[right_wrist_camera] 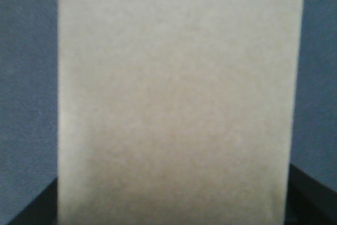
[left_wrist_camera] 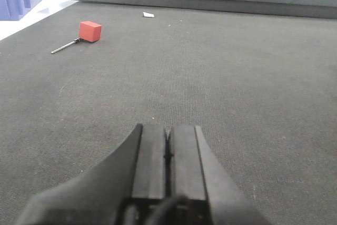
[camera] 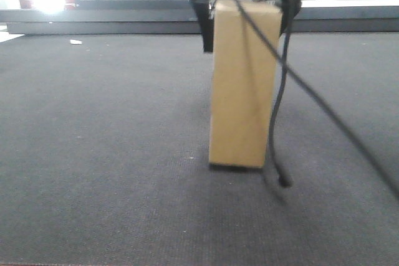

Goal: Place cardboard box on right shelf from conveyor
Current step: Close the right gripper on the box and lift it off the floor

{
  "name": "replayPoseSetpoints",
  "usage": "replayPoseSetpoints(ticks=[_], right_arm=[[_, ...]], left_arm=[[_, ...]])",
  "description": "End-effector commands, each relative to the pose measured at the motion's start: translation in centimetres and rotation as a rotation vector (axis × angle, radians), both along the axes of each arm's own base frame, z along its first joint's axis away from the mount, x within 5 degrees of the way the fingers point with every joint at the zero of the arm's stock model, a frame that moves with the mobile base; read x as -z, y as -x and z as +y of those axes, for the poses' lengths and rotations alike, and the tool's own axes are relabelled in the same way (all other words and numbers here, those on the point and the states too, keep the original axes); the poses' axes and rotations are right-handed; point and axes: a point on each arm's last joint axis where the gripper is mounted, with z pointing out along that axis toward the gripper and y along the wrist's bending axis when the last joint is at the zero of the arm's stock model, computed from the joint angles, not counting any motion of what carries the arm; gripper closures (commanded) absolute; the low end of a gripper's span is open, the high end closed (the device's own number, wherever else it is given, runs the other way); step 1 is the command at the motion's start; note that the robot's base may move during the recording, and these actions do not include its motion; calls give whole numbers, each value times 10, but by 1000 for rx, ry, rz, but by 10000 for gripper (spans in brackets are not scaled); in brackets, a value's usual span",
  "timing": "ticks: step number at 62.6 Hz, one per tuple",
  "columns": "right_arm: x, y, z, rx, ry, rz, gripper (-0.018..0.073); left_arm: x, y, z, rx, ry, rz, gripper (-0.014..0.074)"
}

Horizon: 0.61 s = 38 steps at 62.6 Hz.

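On conveyor [camera: 93,154], 1 upright cardboard box [camera: 243,85].

The front view's top edge cuts off the right gripper [camera: 247,26] above, and a black cable [camera: 282,95] hangs blurred beside the cardboard box [camera: 243,91]. The right wrist view is soft: the box overruns top and bottom, and the jaws show only as dark corners. A white scrap [left_wrist_camera: 149,15] on the conveyor [left_wrist_camera: 237,77], perhaps paper, is too small to tell.
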Motion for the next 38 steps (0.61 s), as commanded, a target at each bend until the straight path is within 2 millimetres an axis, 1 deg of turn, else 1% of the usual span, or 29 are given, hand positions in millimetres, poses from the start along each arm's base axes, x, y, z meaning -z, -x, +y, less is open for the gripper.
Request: replayPoseSetpoints(ticks=[1, 9, 16, 25, 26, 33, 38], right_arm=[[-53, 9, -20, -32, -54, -170, 369], [-71, 15, -41, -125, -19, -260, 370], [-78, 20, -62, -211, 25, -330, 370], [-74, 32, -93, -270, 54, -373, 370], [-70, 34, -96, -272, 56, -369, 370], [-67, 51, -122, -262, 49, -429, 370], [-62, 67, -140, -235, 59, -474, 370]], left_arm=[[-6, 0, 1, -7, 10, -89, 713], [-6, 0, 1, -7, 10, -89, 713], [-6, 0, 1, -7, 10, -89, 713], [-6, 0, 1, -7, 10, -89, 712], [-6, 0, 1, -7, 10, -89, 713], [-6, 0, 1, -7, 10, -89, 713], [-6, 0, 1, -7, 10, -89, 713]])
